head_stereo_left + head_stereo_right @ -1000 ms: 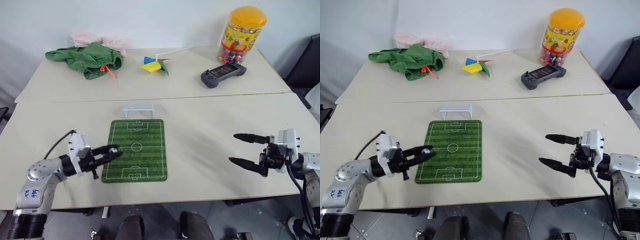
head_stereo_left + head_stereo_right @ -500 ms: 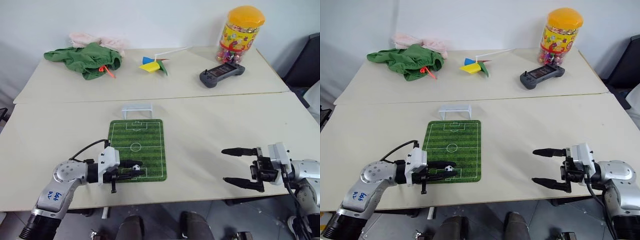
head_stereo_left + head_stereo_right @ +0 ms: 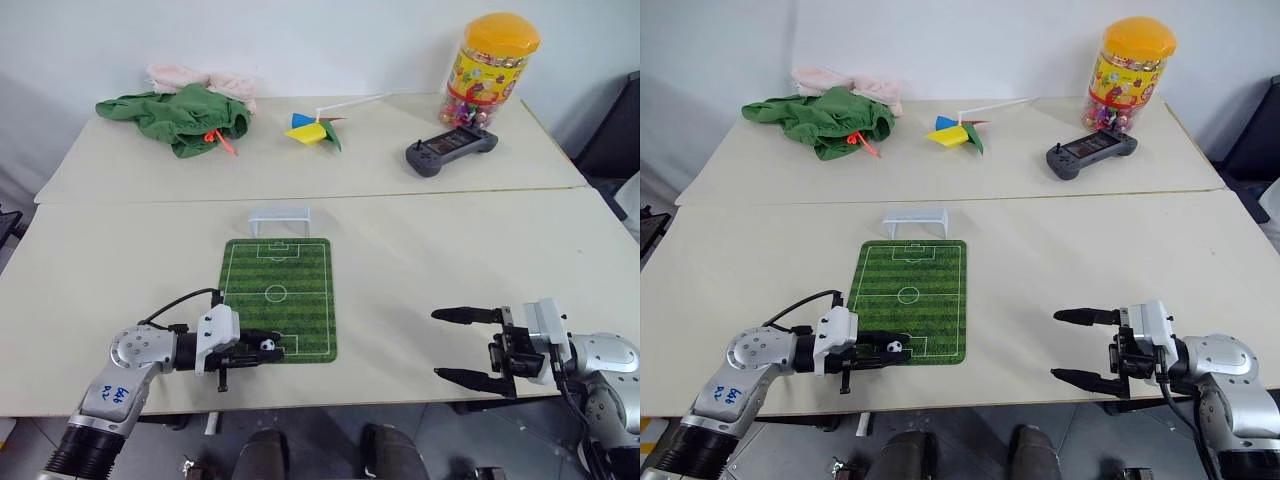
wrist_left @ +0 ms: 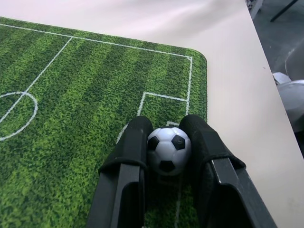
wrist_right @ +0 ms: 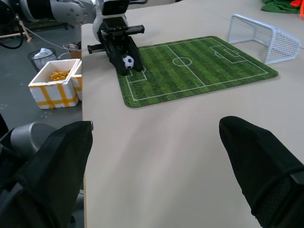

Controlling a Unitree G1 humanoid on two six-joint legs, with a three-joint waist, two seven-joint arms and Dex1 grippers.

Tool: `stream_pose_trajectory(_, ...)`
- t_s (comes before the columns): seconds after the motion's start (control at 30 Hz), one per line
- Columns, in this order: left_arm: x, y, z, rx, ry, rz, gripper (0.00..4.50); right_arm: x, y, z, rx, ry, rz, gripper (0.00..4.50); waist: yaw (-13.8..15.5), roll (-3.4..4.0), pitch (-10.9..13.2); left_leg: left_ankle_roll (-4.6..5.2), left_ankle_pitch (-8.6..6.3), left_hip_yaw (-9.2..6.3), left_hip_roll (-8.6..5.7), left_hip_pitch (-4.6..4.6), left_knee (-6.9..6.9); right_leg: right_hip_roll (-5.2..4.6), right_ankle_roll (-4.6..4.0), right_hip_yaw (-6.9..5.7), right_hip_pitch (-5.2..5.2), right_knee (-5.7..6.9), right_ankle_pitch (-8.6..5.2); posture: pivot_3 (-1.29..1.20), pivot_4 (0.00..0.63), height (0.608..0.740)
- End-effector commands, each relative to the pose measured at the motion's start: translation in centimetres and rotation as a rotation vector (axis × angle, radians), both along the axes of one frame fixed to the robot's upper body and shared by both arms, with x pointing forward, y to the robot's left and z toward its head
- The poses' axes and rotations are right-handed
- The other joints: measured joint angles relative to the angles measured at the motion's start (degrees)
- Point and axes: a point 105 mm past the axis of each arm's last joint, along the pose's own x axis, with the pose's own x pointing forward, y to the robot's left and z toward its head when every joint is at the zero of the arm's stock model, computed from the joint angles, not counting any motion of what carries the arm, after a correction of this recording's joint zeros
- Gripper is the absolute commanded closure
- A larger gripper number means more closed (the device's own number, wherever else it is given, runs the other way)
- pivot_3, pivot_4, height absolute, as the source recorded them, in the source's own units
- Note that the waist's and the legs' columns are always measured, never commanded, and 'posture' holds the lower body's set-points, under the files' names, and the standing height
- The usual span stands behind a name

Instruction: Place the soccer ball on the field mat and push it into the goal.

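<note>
Left wrist view, soccer ball (image 4: 168, 148) unbranded, no txt

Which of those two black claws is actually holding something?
The left gripper: it pinches the soccer ball over the field mat. The right gripper stands open and empty.

On the far desk (image 3: 150, 170), a green cloth heap (image 3: 182, 118) lies at the left with a pink cloth (image 3: 195, 78) just behind it. A paper pinwheel (image 3: 317, 128) lies near the middle. At the right sit a dark game controller (image 3: 450, 151) and an orange-lidded jar (image 3: 487, 72).
</note>
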Motion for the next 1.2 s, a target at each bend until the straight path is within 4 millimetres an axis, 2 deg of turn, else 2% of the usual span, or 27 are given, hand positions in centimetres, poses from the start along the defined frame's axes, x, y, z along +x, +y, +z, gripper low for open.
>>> stream_pose_trajectory(0.03, 0.3, 0.1, -0.3, 0.016, -0.003, -0.002, 3.65, 0.0, -0.2, 0.7, -0.011, -0.036, -0.015, 0.00, 0.03, 0.00, 0.00, 0.00, 0.00, 0.00, 0.00, 0.00, 0.00, 0.00, 0.00, 0.00, 0.00, 0.00, 0.00, 0.00, 0.150, 0.740)
stream_pose_trajectory(0.13, 0.3, 0.1, -0.4, 0.020, -0.004, -0.008, 3.65, 0.1, -0.2, 0.6, -0.011, -0.038, -0.024, 0.00, 0.03, 0.00, 0.00, 0.01, 0.00, 0.02, 0.00, 0.01, 0.01, 0.00, 0.00, 0.01, 0.00, 0.00, 0.00, 0.00, 0.150, 0.740)
stream_pose_trajectory(0.2, 0.5, 0.1, -0.3, 0.020, -0.008, -0.006, 2.94, 0.3, -0.2, 0.6, -0.012, -0.041, -0.029, 0.00, 0.05, 0.00, 0.00, 0.01, -0.01, 0.02, 0.00, 0.01, 0.01, 0.00, 0.00, 0.02, 0.00, 0.01, 0.00, 0.00, 0.150, 0.740)
stream_pose_trajectory(0.53, 1.3, -0.1, 0.8, -0.015, -0.068, 0.004, 0.08, 0.9, -0.4, 0.7, -0.023, -0.049, -0.052, 0.00, 0.06, 0.00, 0.00, 0.02, -0.01, 0.03, 0.00, 0.01, 0.05, 0.00, 0.01, 0.05, 0.00, 0.02, 0.01, 0.00, 0.150, 0.740)
stream_pose_trajectory(0.63, 1.4, 0.0, 1.4, -0.025, -0.078, 0.004, 0.03, 1.0, -0.4, 0.8, -0.013, -0.052, -0.052, 0.00, 0.06, 0.00, 0.00, 0.02, -0.01, 0.03, 0.00, 0.01, 0.04, 0.01, 0.02, 0.04, 0.00, 0.02, 0.02, 0.00, 0.150, 0.740)
stream_pose_trajectory(0.73, 1.9, 0.6, 3.9, -0.095, -0.144, 0.032, 0.03, 0.3, -0.4, 2.0, 0.062, -0.058, -0.015, 0.00, 0.04, -0.01, 0.01, 0.03, -0.02, 0.03, 0.00, 0.01, 0.03, 0.01, 0.02, 0.04, -0.01, 0.02, 0.02, 0.00, 0.150, 0.740)
stream_pose_trajectory(0.83, 1.9, 0.8, 5.4, -0.137, -0.179, 0.047, 0.03, -0.1, -0.6, 2.0, 0.068, -0.050, -0.009, 0.00, 0.08, -0.01, 0.01, 0.03, -0.02, 0.03, 0.02, 0.01, 0.02, 0.01, 0.03, 0.04, -0.01, 0.01, 0.02, 0.00, 0.150, 0.740)
stream_pose_trajectory(1.03, -0.5, 0.5, 5.0, -0.090, -0.121, -0.045, 0.03, -0.4, -0.6, 1.0, 0.057, -0.025, -0.061, 0.00, -0.10, -0.01, 0.01, -0.01, -0.11, 0.11, 0.02, 0.02, 0.00, 0.02, 0.07, 0.09, -0.02, -0.03, 0.04, 0.00, 0.150, 0.740)
stream_pose_trajectory(1.13, -2.2, 0.5, 4.6, -0.108, -0.079, -0.101, 0.63, -0.6, -0.6, 0.9, 0.064, -0.023, -0.076, 0.00, -0.20, 0.00, 0.01, -0.02, -0.13, 0.19, 0.10, 0.02, -0.01, 0.10, 0.07, 0.14, -0.05, -0.11, 0.04, 0.00, 0.150, 0.740)
stream_pose_trajectory(1.2, -2.8, 0.5, 4.3, -0.102, -0.063, -0.124, 1.24, -0.8, -0.6, 0.9, 0.068, -0.022, -0.076, 0.00, -0.08, 0.00, 0.02, 0.01, -0.16, 0.21, 0.15, 0.02, 0.01, 0.15, 0.06, 0.16, -0.05, -0.13, 0.04, 0.00, 0.150, 0.740)
